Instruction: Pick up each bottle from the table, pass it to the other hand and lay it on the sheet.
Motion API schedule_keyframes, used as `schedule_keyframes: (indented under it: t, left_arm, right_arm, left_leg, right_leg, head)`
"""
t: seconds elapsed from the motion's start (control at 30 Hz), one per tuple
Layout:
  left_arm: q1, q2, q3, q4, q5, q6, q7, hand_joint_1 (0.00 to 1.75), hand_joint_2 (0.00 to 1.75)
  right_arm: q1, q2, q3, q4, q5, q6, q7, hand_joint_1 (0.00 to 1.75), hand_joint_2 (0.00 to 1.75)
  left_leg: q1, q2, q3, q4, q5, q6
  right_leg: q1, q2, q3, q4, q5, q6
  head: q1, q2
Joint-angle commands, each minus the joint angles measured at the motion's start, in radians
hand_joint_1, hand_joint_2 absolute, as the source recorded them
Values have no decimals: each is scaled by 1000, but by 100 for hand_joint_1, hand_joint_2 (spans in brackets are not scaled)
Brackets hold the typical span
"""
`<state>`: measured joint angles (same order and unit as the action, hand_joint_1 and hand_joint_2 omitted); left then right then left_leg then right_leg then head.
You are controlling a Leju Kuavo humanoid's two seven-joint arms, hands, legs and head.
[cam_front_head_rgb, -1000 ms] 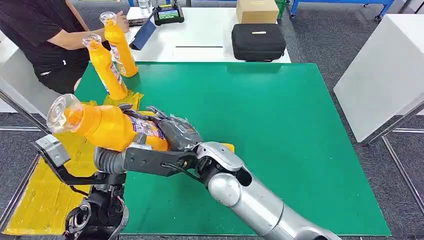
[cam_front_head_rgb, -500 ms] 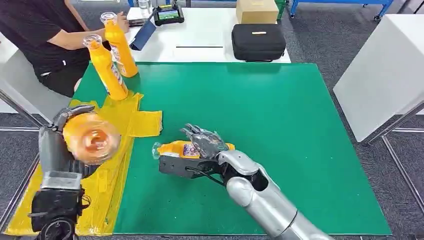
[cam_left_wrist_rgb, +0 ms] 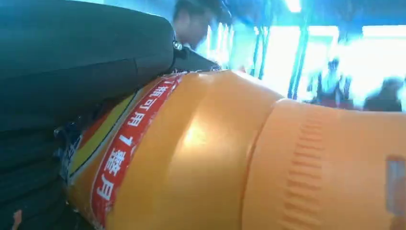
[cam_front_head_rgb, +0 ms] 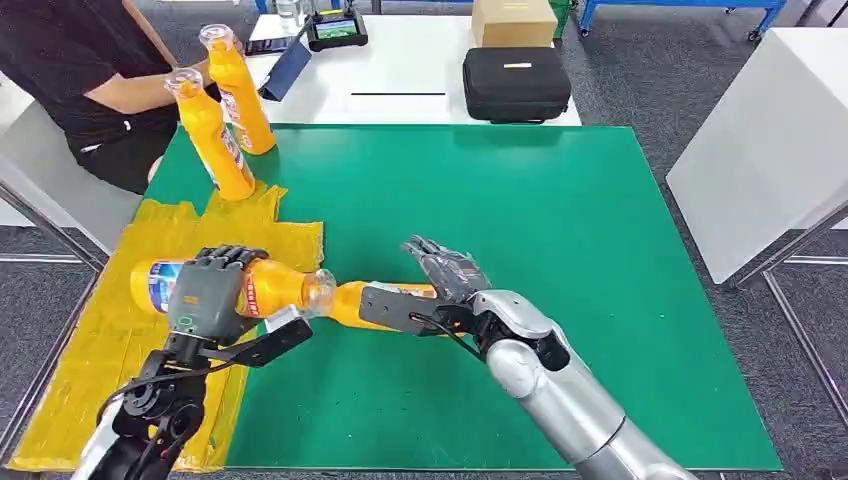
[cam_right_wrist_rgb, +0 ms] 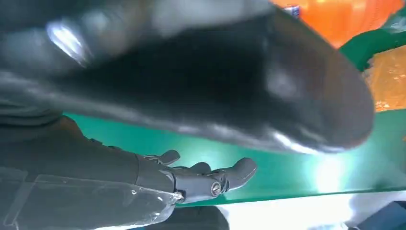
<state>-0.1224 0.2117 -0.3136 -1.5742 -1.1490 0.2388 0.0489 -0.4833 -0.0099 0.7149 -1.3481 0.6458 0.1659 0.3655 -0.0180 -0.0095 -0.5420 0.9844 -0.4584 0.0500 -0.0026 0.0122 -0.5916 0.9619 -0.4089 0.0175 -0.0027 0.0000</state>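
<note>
1. The left robot hand [cam_front_head_rgb: 212, 290] gripped an orange bottle [cam_front_head_rgb: 240, 287] lying on its side, dark fingers wrapped over the middle and hiding part of the label.
2. In the left wrist view that bottle [cam_left_wrist_rgb: 249, 163] sat very close and cut off, showing a red band with white characters; the background was blurred.
3. The right robot hand [cam_front_head_rgb: 445, 272] was held over the green mat [cam_front_head_rgb: 560, 220] with fingers spread and holding nothing; its bracket covered most of a second orange bottle [cam_front_head_rgb: 350, 303] lying on the mat.
4. The held bottle's clear cap pointed at that second bottle; whether they touched could not be told.
5. The held bottle was over the yellow sheet [cam_front_head_rgb: 90, 360] on the counter, lifted clear of the sheet.
6. Two more orange bottles [cam_front_head_rgb: 212, 135] stood upright at the far left, by a person's arm [cam_front_head_rgb: 140, 85].
</note>
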Motion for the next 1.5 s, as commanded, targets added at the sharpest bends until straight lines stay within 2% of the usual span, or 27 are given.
schedule_keyframes:
  t: [0.03, 0.07, 0.1, 0.27, 0.37, 0.53, 0.57, 0.6, 0.77, 0.8, 0.87, 1.23, 1.43, 1.5]
  left_arm:
    - [-135, -7, -90, 277, 75, -88, 77, 175, 175]
    - [-143, -15, -78, 296, 99, -90, 87, 175, 175]
    - [-145, -35, -44, 309, 151, -90, 102, 175, 175]
    - [-159, -31, -44, 325, 161, -95, 95, 175, 175]
    - [-173, -77, 56, 335, 294, -48, 109, 175, 175]
    - [-246, -91, 150, 339, 347, -34, 127, 175, 175]
    - [-252, -96, 162, 342, 348, -37, 128, 17, 175]
    - [-259, -101, 168, 349, 327, -54, 163, 0, 0]
    - [-213, -118, 164, 295, 263, -99, 167, 0, 0]
    - [-209, -117, 160, 291, 257, -101, 166, 0, 0]
    - [-205, -116, 154, 289, 250, -105, 164, 0, 0]
    - [-199, -112, 142, 262, 237, -117, 160, 0, 0]
    - [-196, -120, 156, 243, 263, -122, 158, 0, 0]
    - [-180, -142, 187, 201, 344, -103, 127, 0, 0]
  right_arm:
    - [-25, -57, 32, 14, -22, 3, 1, 0, 0]
    - [-29, -57, 42, 19, -31, 1, 1, 0, 0]
    - [-31, -56, 47, 23, -38, 1, 0, 0, 0]
    - [-36, -56, 56, 29, -45, -2, 1, 0, 0]
    - [-48, -57, 79, 40, -54, 1, 2, 0, 0]
    - [-64, -47, 112, 57, -74, -1, 0, 0, 0]
    - [-66, -48, 119, 59, -76, -2, 0, 0, 0]
    - [-65, -46, 123, 61, -77, -3, 0, 0, 0]
    - [-47, -48, 111, 56, -73, -8, 12, 0, 0]
    - [-45, -48, 109, 56, -70, -7, 14, 0, 0]
    - [-41, -49, 104, 54, -67, -7, 16, 0, 0]
    - [-29, -48, 103, 54, -53, 5, 19, 0, 0]
    - [-27, -54, 101, 50, -50, 5, 18, 0, 0]
    - [-25, -64, 101, 50, -42, 4, 22, 0, 0]
  left_leg:
    - [1, -3, 3, -1, -1, -3]
    - [3, -3, 8, 0, -3, -7]
    - [1, -4, 4, -1, -1, -4]
    - [2, -2, 3, 0, -1, -5]
    - [1, -2, 1, 0, 0, -3]
    - [3, -1, 1, 2, -2, -5]
    - [3, -2, 2, 3, -2, -6]
    - [2, -2, 0, 1, -1, -4]
    - [2, 0, 5, 0, -3, -5]
    - [1, -1, 1, 0, -1, -2]
    - [2, -1, 4, 0, -3, -5]
    - [1, -1, 1, 0, -1, -4]
    - [2, -1, 2, 0, -2, -4]
    - [2, -1, 2, 0, -1, -3]
  right_leg:
    - [1, -5, 5, -1, -2, 0]
    - [2, -6, 10, -1, -4, 0]
    - [1, -6, 6, -1, -2, 0]
    - [1, -4, 5, -1, -2, 0]
    - [0, -2, 2, 0, -1, 0]
    - [2, -3, 3, 1, -2, 0]
    - [2, -4, 4, 1, -3, 0]
    - [1, -3, 2, 0, -1, 0]
    - [2, -2, 6, -1, -3, 0]
    - [1, -1, 2, -1, -1, 0]
    - [1, -2, 6, 0, -3, 0]
    - [1, -2, 3, 0, -1, 0]
    - [1, -2, 4, 0, -2, 0]
    - [1, -2, 3, 0, -1, 0]
  head:
    - [0, 0]
    - [0, 0]
    - [0, 0]
    - [0, 0]
    - [0, 0]
    - [0, 0]
    - [0, 0]
    - [0, 0]
    - [0, 0]
    - [0, 0]
    - [0, 0]
    - [0, 0]
    - [0, 0]
    - [0, 0]
